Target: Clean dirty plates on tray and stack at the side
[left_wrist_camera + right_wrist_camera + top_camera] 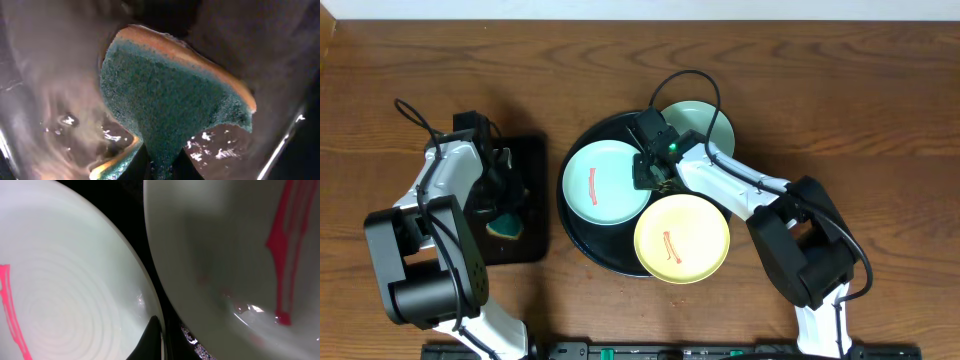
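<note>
The round black tray (582, 232) holds a mint-blue plate (603, 183) with a red streak and a pale yellow plate (682, 238) with a streak. A second mint-blue plate (705, 122) lies on the tray's far right rim. My right gripper (650, 172) is at the left mint-blue plate's right edge. In the right wrist view its fingers (161, 342) are closed over that plate's (65, 280) thin rim. Another streaked plate (220, 255) lies close beside it. My left gripper (506, 215) is shut on a green-and-orange sponge (170, 95).
A smaller rectangular black tray (532, 160) lies at the left under my left gripper; its surface looks wet and shiny (215, 145). Bare wood tabletop (880, 120) surrounds both trays. The right arm's cable loops over the far plate.
</note>
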